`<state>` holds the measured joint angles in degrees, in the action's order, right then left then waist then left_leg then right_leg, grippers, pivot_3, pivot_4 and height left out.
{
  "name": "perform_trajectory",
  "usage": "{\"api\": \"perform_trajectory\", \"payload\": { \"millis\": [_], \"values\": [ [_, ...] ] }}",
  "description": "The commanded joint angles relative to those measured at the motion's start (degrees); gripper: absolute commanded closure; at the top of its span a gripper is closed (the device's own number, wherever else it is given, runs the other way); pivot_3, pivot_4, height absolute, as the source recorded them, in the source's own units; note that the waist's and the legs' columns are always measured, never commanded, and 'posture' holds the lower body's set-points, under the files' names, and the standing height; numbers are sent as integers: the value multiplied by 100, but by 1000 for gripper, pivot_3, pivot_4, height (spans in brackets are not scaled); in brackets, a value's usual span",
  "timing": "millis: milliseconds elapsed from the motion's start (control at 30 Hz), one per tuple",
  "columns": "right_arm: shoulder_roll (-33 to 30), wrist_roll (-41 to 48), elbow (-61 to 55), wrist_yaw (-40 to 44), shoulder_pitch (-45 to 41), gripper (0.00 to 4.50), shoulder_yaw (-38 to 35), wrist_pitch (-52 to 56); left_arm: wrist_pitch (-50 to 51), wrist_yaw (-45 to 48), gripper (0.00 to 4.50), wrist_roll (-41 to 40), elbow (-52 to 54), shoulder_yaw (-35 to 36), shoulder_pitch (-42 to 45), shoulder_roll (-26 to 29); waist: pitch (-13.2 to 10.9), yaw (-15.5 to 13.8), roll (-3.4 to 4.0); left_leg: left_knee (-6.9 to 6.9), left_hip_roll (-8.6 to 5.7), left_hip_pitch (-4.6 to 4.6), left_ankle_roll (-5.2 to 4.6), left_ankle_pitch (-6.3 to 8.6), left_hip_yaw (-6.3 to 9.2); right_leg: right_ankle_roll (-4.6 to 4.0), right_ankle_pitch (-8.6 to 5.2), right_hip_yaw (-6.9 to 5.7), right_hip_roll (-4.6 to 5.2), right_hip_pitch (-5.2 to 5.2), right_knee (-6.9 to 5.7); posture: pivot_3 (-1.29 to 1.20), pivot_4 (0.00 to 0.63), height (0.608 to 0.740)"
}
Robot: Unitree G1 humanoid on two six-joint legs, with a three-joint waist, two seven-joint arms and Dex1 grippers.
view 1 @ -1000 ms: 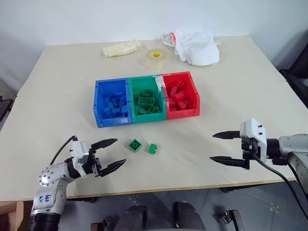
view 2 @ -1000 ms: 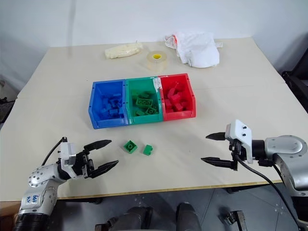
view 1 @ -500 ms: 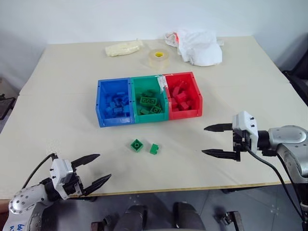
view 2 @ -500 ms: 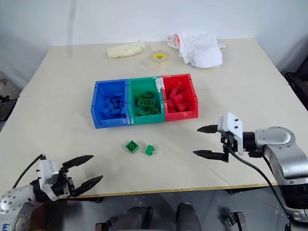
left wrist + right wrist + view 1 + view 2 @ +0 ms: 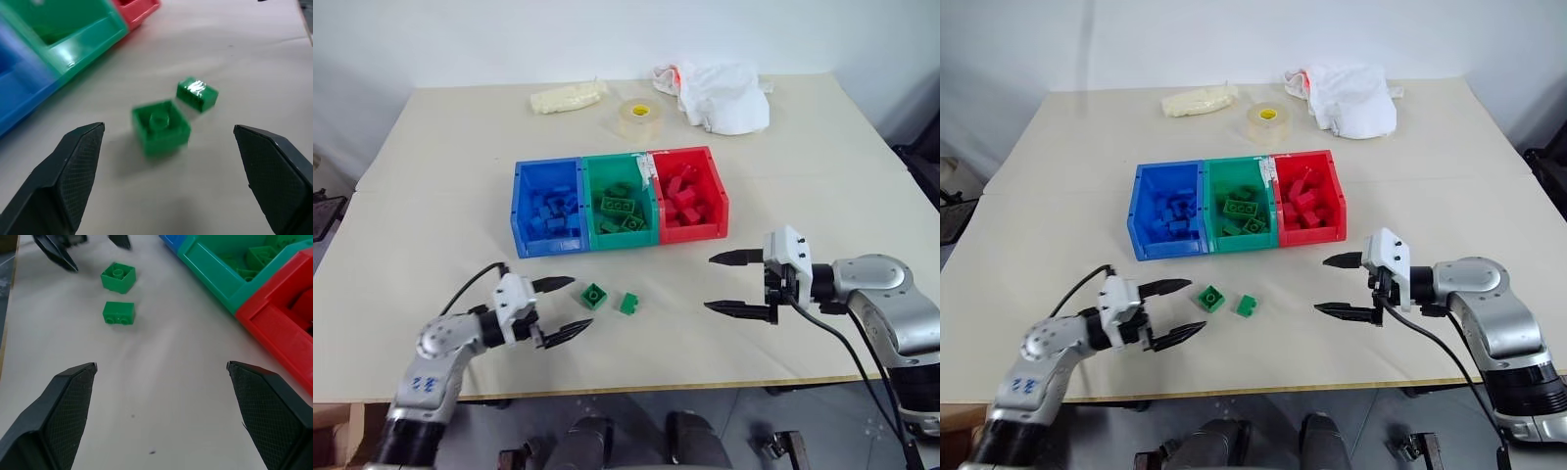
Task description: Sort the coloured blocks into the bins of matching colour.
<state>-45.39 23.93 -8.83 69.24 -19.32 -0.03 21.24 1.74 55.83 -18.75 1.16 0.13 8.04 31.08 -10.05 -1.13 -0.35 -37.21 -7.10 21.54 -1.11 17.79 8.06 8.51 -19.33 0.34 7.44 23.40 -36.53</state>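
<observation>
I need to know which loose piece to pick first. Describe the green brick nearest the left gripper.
The green brick is a small square plastic cube with one round boss showing on top. It sits flat on the beige table, turned slightly askew, apart from the second green brick beside it. Nothing touches it; the left gripper hovers open just short of it.

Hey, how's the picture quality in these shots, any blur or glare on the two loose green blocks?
Left wrist view: the nearer green block is smeared with blur, and the farther green block carries a white glare patch on top. Right wrist view: both blocks look crisp, no glare. Left eye view: even light, with only soft shadows under the bins and the open left gripper.
</observation>
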Motion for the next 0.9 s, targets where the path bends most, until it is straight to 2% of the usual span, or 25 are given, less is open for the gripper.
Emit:
{"api": "perform_trajectory", "payload": {
  "millis": [33, 100, 200, 433, 467, 633, 733, 900],
  "values": [
    [32, 69, -269, -188, 95, 52, -141, -19, -230, 76, 0, 264, -501, -180, 274, -33, 0, 14, 0, 1, 0, 0, 0, 0, -2, 0, 0, 1, 0, 3, -2, 0, 150, 740],
    [41, 84, -363, -298, 190, 52, -173, 9, -349, 35, 0, 441, -820, -309, 469, -110, 0, -3, 0, -1, 0, 0, 1, 0, -2, 0, 0, 1, -1, 4, -5, 0, 150, 740],
    [32, 101, -497, -436, 326, 0, -214, 36, -362, 4, 586, 593, -977, -427, 668, -166, 0, -29, 0, -9, -1, 0, 0, 0, -1, 0, 0, 0, 1, 2, -9, 0, 150, 740],
    [27, 153, -676, -631, 510, 0, -272, 78, -325, 135, 2862, 446, -924, -386, 795, -251, 0, -31, 0, -14, -3, 0, 0, -1, -1, 1, 0, 1, 1, 0, -11, 0, 150, 740],
    [30, 155, -682, -646, 516, 0, -271, 79, -328, 145, 3060, 446, -931, -383, 807, -263, 0, -30, 0, -14, -3, 0, 0, -1, -1, 1, 0, 1, 1, 0, -12, 0, 150, 740],
    [49, 157, -701, -719, 519, 0, -255, 81, -379, 306, 3054, 437, -938, -426, 873, -326, 0, -29, 0, -14, -2, 0, 0, -1, 0, 1, 0, 1, 1, 1, -14, 0, 150, 740],
    [50, 172, -743, -778, 573, 0, -293, 80, -277, 79, 3054, 420, -824, -340, 1121, -446, 0, -27, -1, -13, -2, 0, 0, -1, -1, 1, 0, 1, 1, 1, -15, 0, 150, 740],
    [59, 181, -889, -921, 764, 0, -397, 80, 202, -1293, 3054, 651, -1392, 5, 2426, -932, -10, -105, -17, -43, -8, 10, 0, -1, 10, 1, 1, -6, -6, 0, -34, 0, 150, 740]
  ]
}}
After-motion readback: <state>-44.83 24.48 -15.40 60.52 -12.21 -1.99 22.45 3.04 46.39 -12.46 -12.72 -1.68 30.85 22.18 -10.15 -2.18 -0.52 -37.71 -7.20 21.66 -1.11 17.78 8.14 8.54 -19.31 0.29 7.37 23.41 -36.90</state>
